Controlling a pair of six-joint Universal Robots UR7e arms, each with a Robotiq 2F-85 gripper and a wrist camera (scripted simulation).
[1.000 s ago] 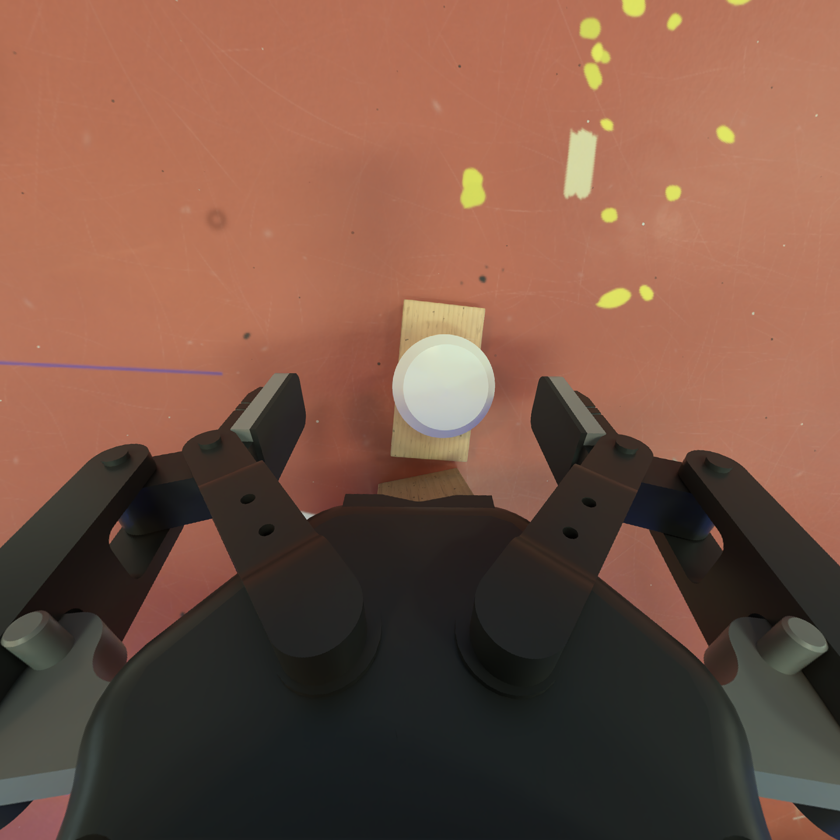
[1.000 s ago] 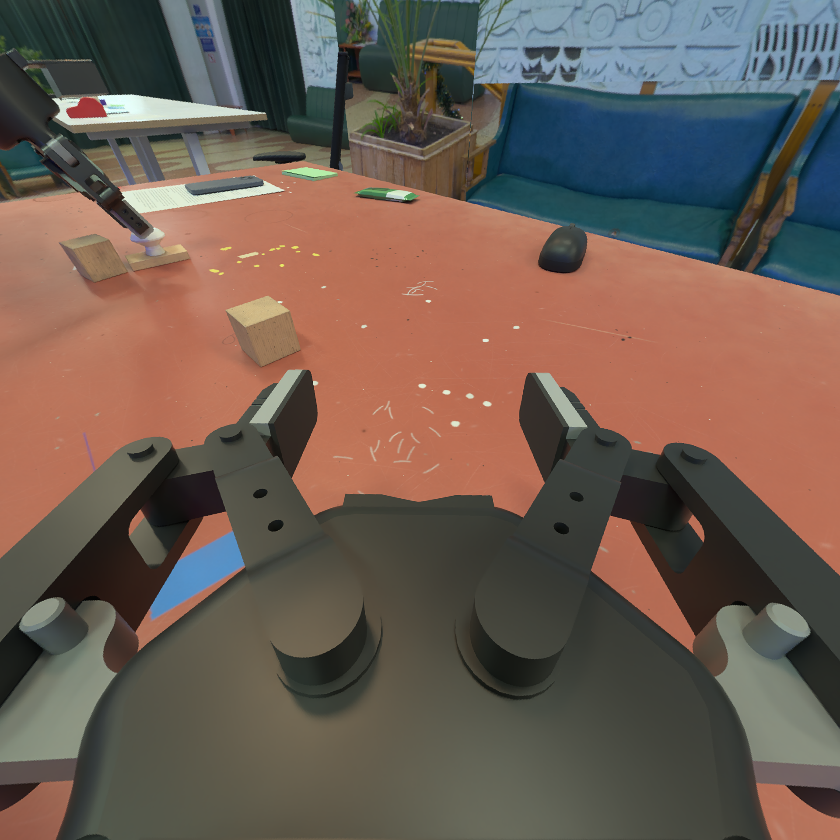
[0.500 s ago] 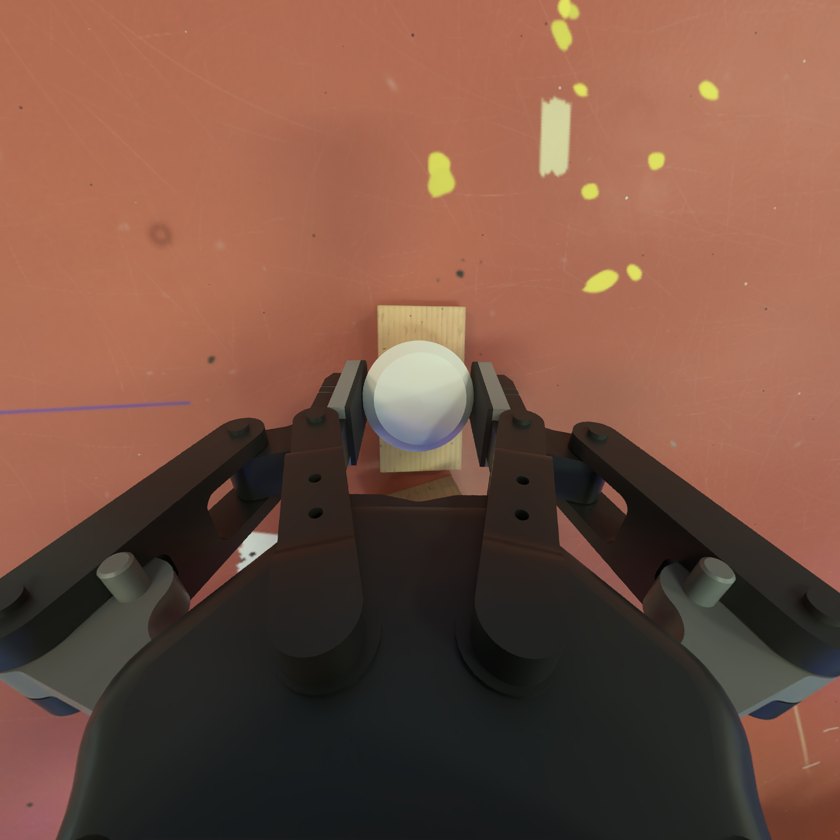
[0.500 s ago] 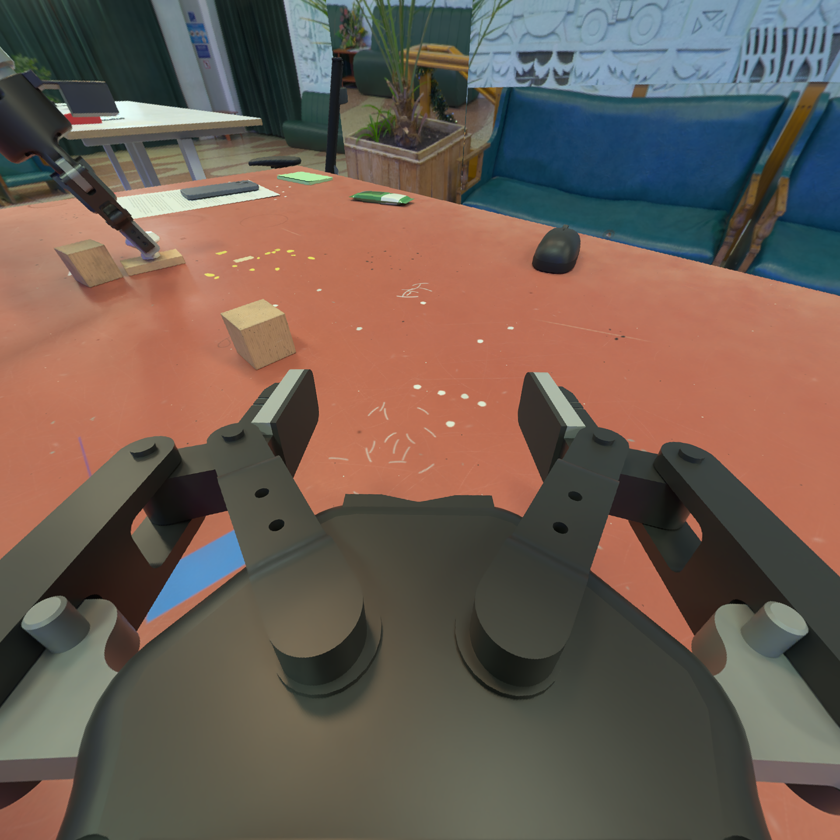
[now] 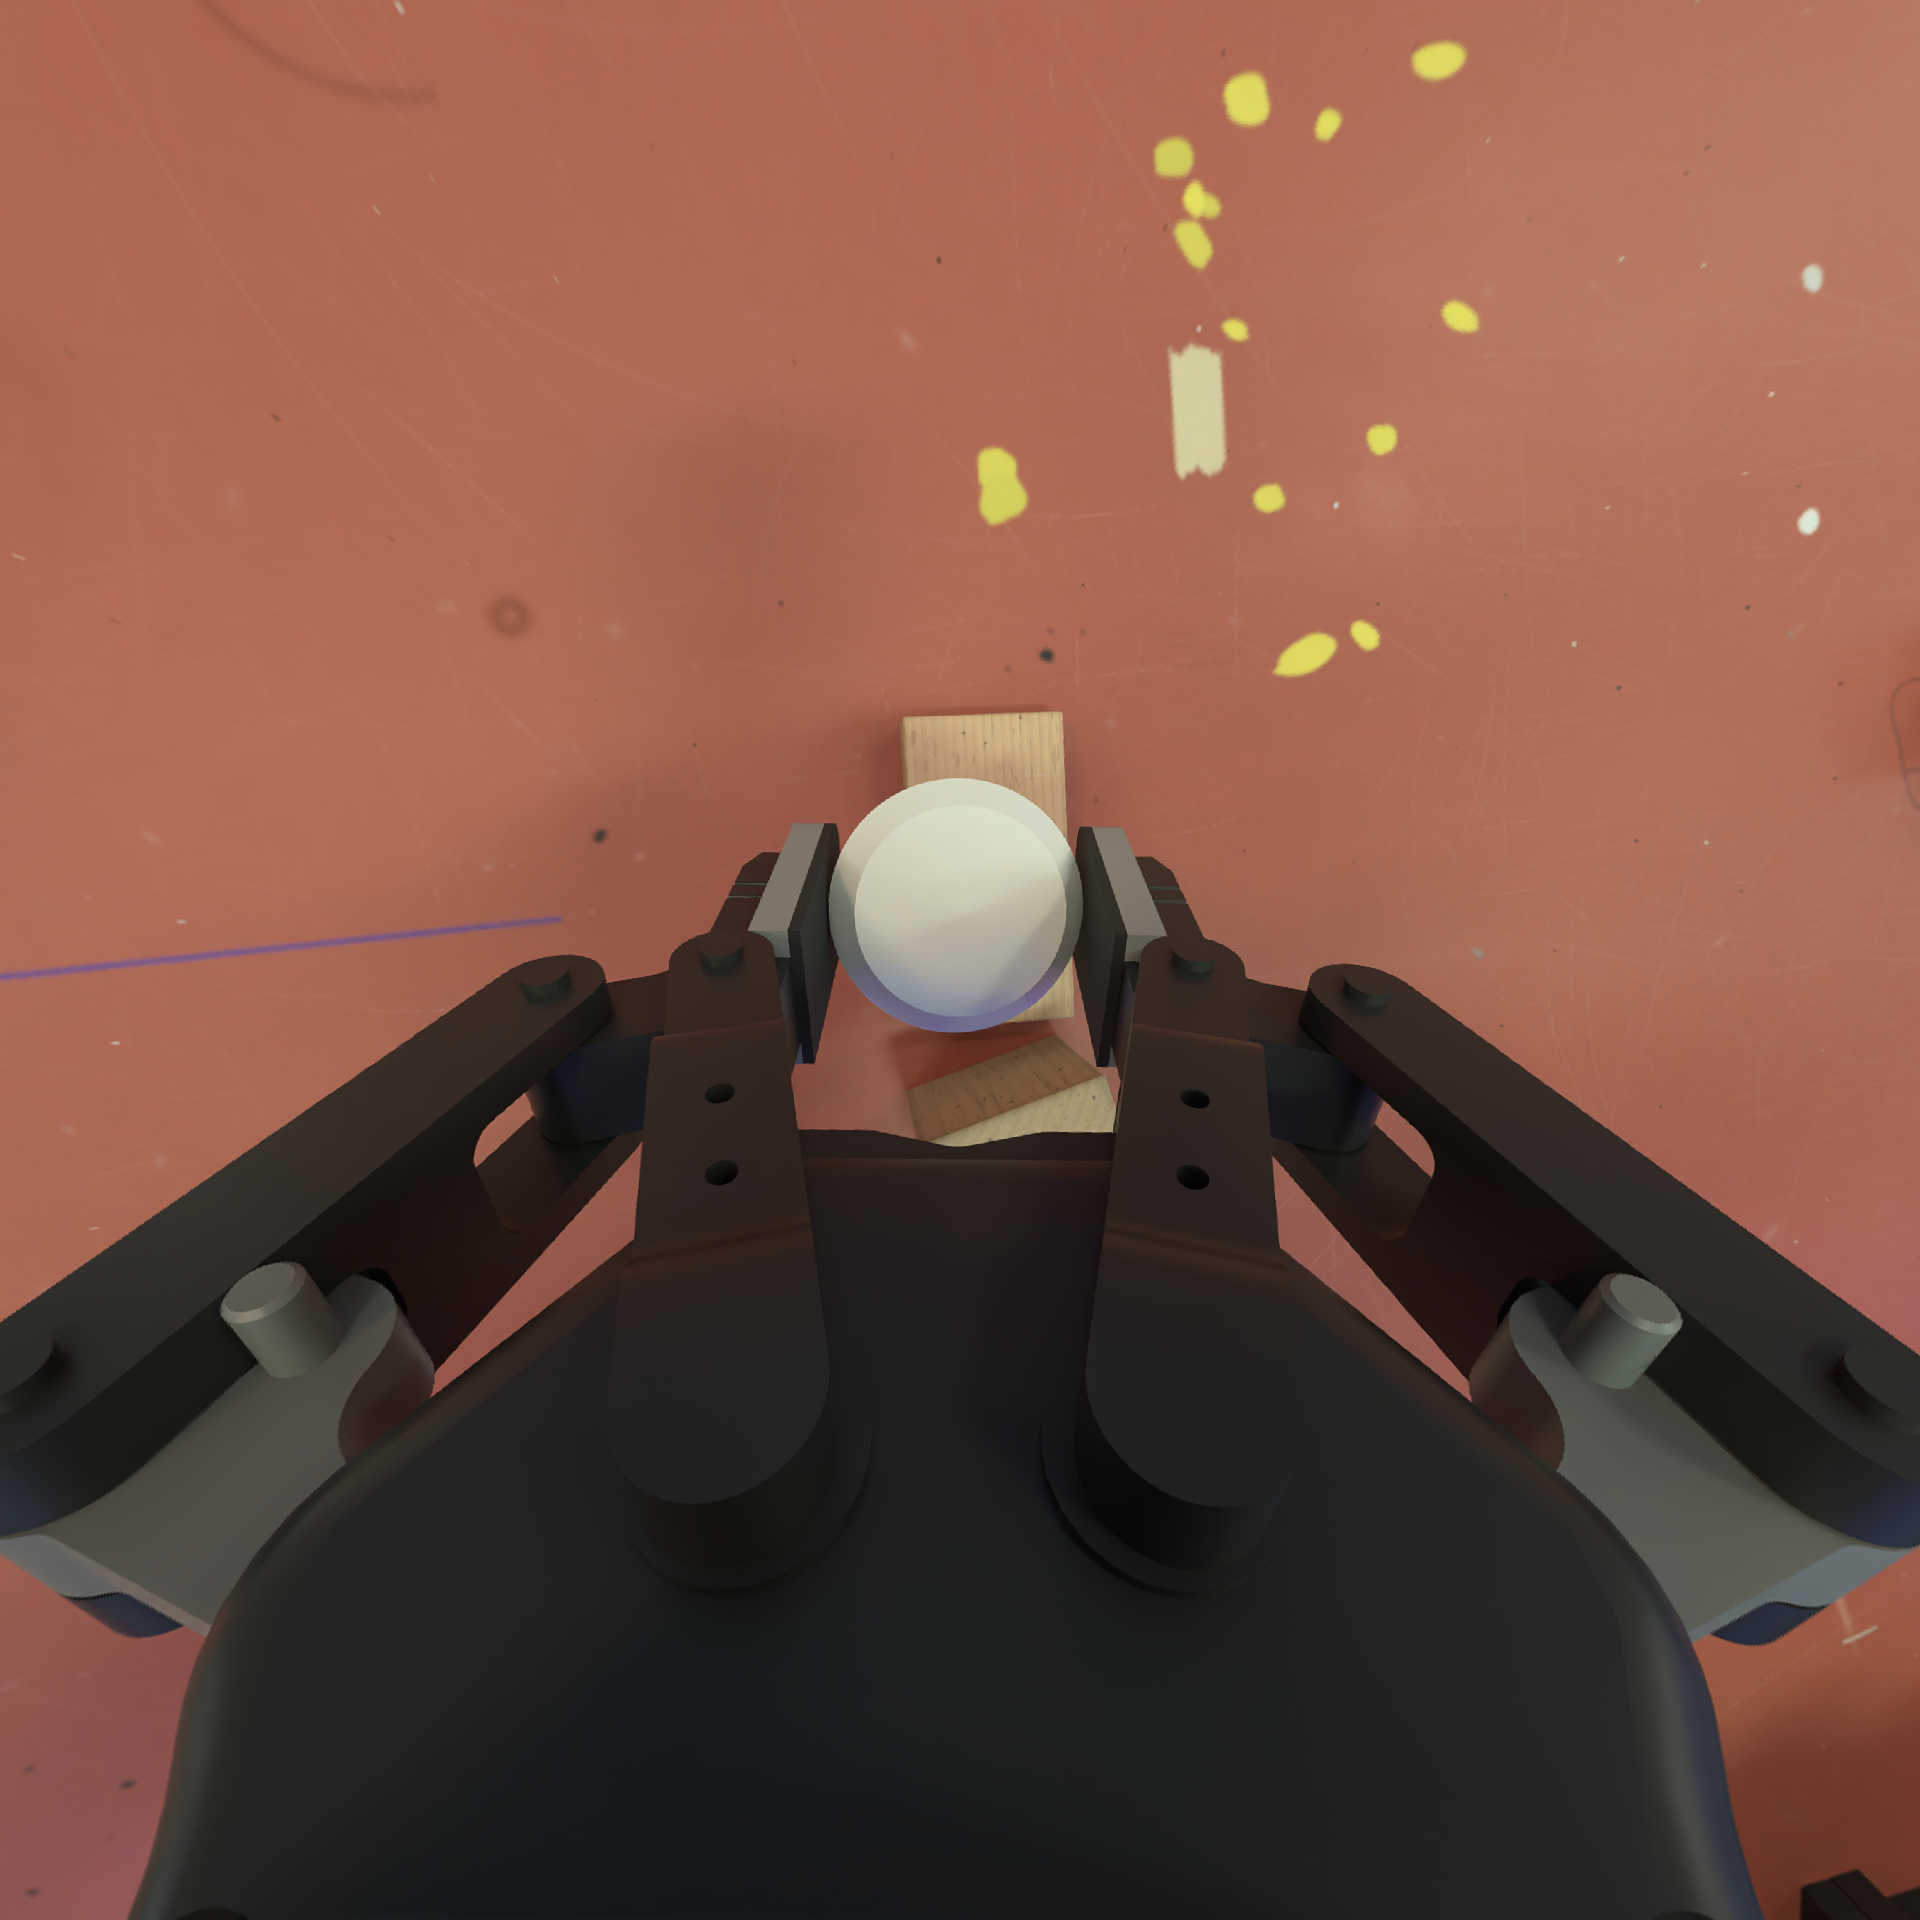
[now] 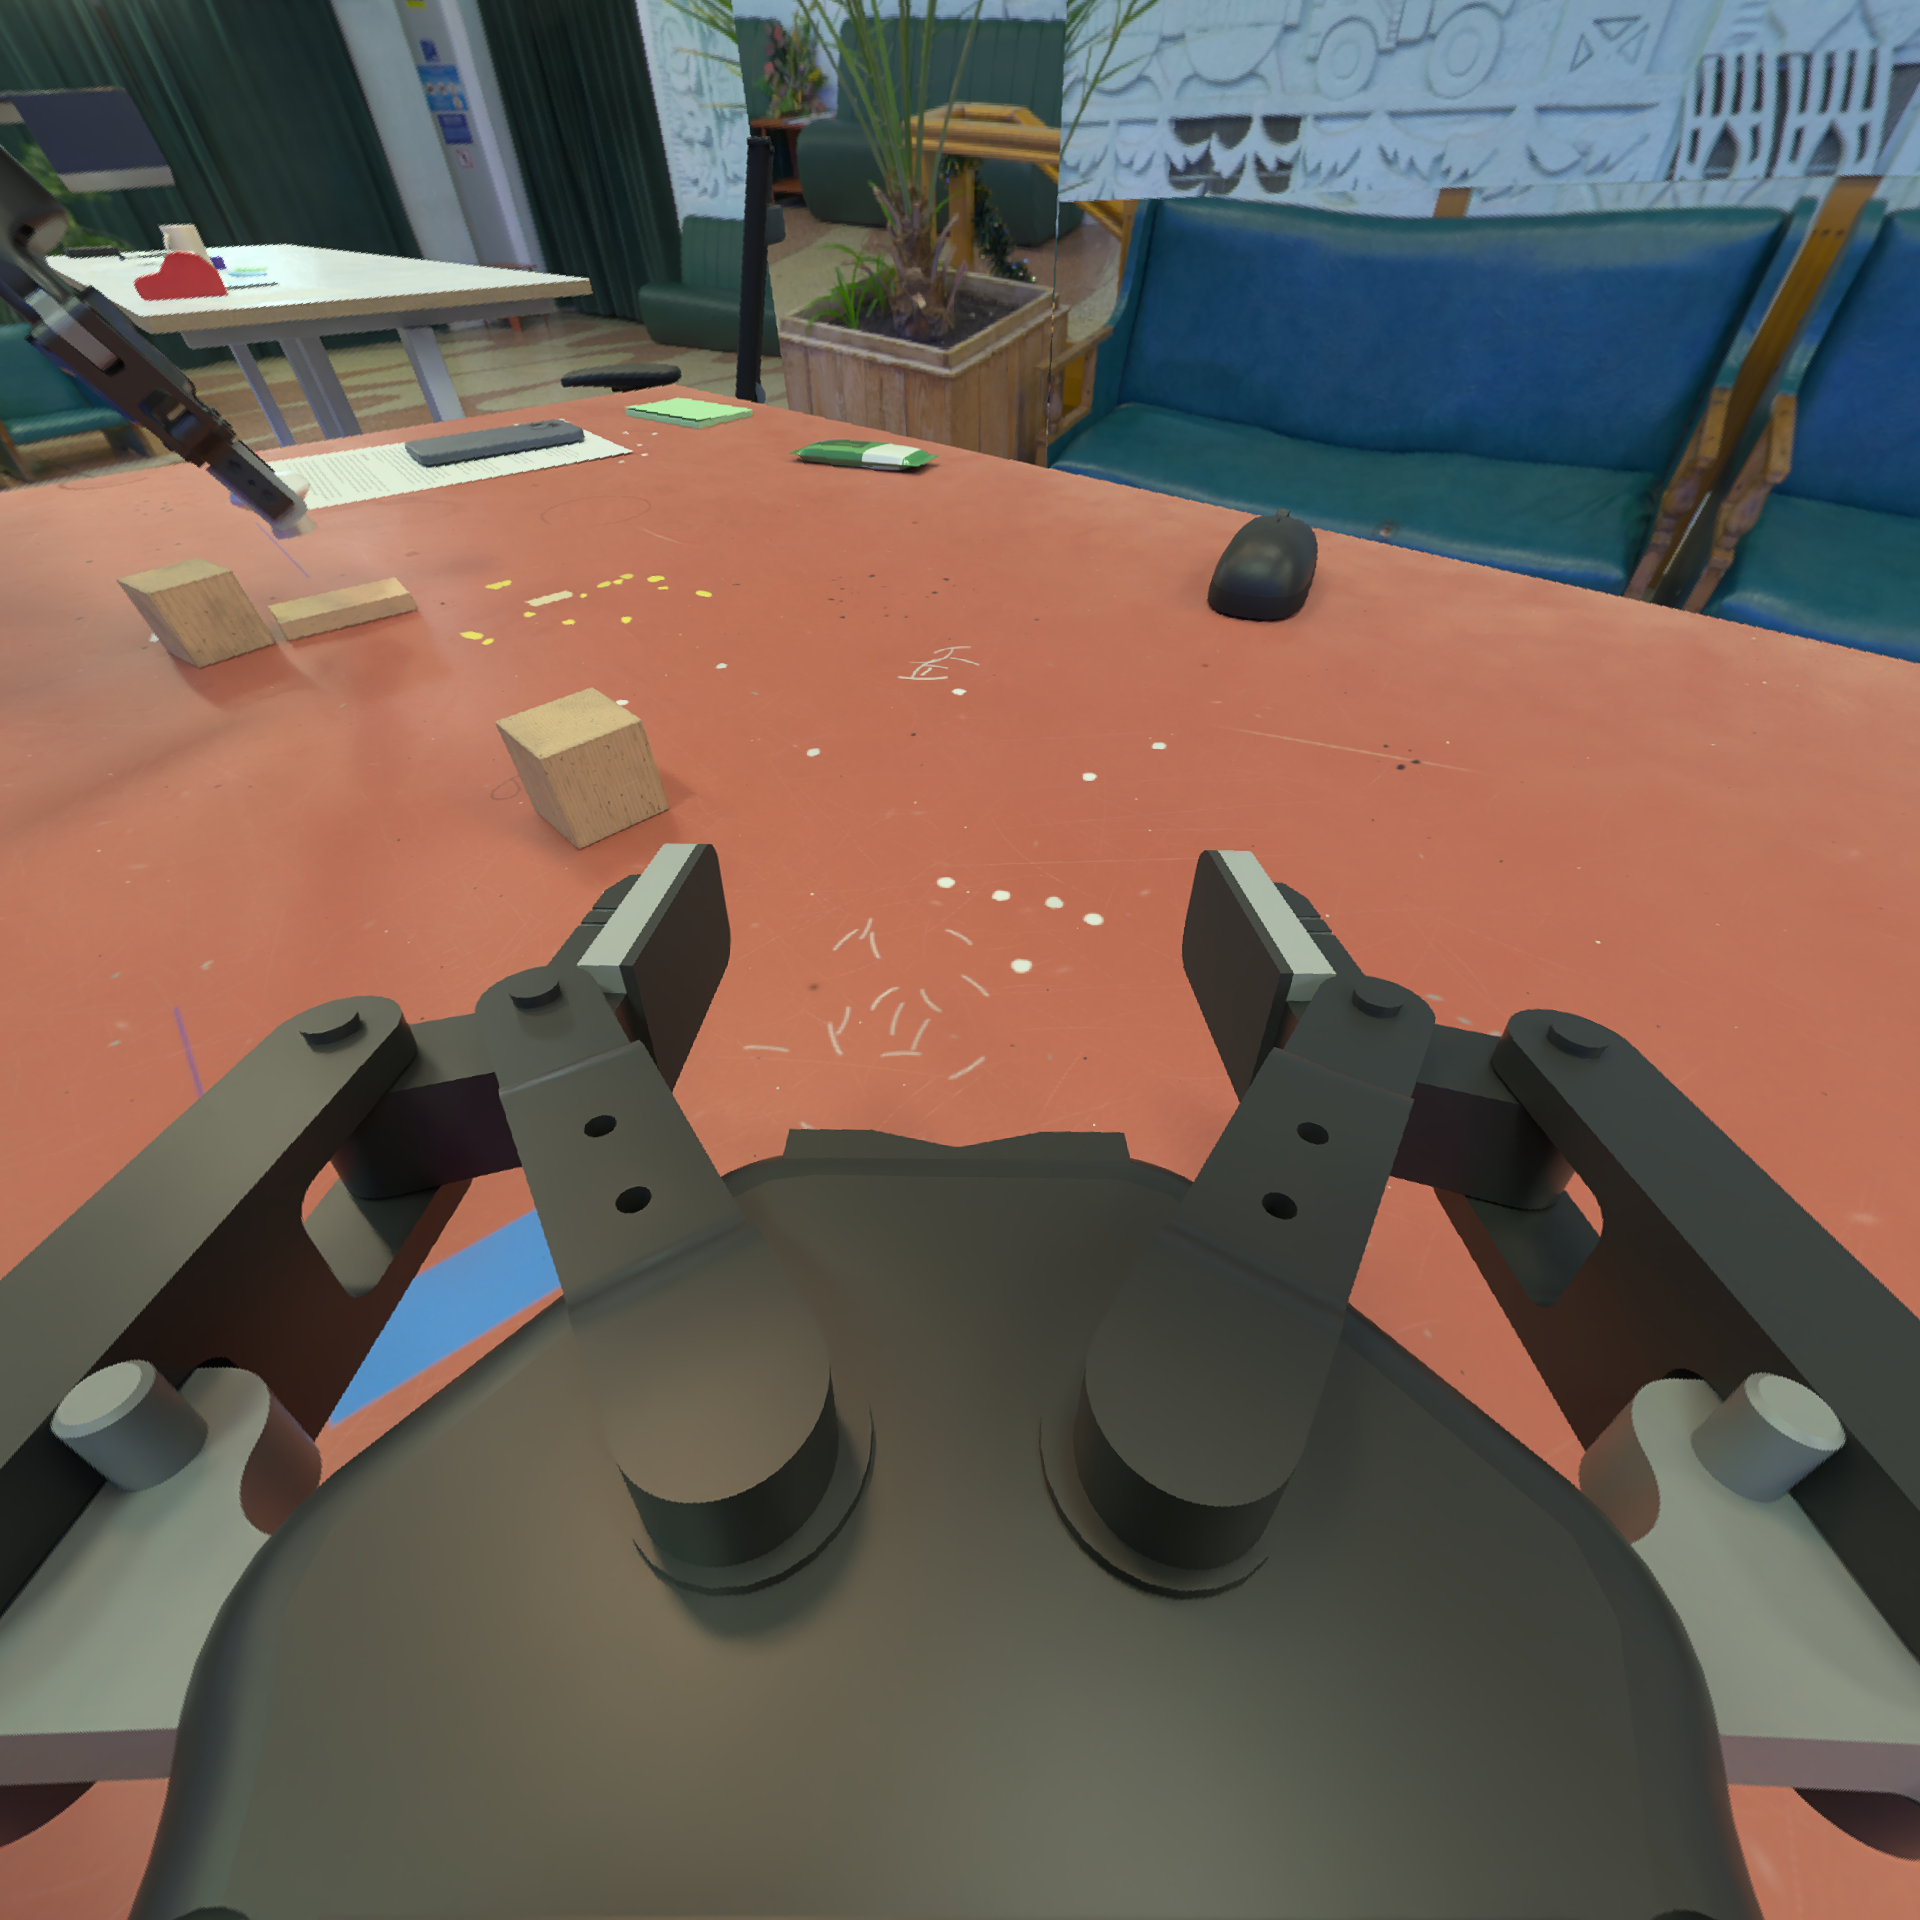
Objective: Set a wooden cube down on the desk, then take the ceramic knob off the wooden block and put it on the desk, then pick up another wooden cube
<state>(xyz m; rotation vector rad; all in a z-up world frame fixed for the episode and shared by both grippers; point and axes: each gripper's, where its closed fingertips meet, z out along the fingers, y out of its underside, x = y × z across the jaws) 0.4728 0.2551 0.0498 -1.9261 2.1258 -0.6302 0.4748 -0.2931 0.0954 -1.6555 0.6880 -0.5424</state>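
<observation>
My left gripper (image 5: 956,920) is shut on the white ceramic knob (image 5: 956,894) and holds it above the flat wooden block (image 5: 987,750). The right wrist view shows the knob (image 6: 294,516) in the air, clear of the block (image 6: 343,608). One wooden cube (image 6: 197,615) stands right beside the block; its top also shows in the left wrist view (image 5: 1008,1101). A second wooden cube (image 6: 584,767) sits on the red desk (image 6: 1455,852), ahead and left of my right gripper (image 6: 956,914), which is open and empty above the desk.
A black mouse (image 6: 1262,566) lies at the far right. A phone (image 6: 494,442) on a paper sheet, a green notepad (image 6: 688,412) and a green packet (image 6: 862,454) lie along the far edge. Blue sofas and a planter stand beyond the desk.
My left gripper closed on the knob and then lifted it off the block. My right gripper stayed open and barely moved.
</observation>
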